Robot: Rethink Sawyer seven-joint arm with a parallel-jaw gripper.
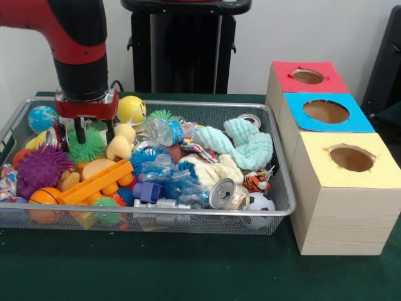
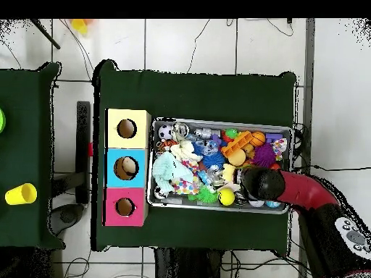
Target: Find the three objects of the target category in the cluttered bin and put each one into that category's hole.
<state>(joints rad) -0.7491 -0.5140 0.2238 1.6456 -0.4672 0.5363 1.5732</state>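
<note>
- You will find no readable text, label, brand or number anywhere in either view.
- Any print on the bottle wrapper is illegible.

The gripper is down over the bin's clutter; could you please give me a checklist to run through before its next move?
1. Gripper over the pale yellow plush: not ok, over the green spiky ball beside it.
2. Gripper empty: ok, fingers open.
3. Neighbours clear of the grasp: not ok, green spiky ball under the gripper.
4. Tiger plush still in the bin: ok, visible.
5. Red-topped box's hole unobstructed: ok.
6. Third plush located: cannot tell.
</note>
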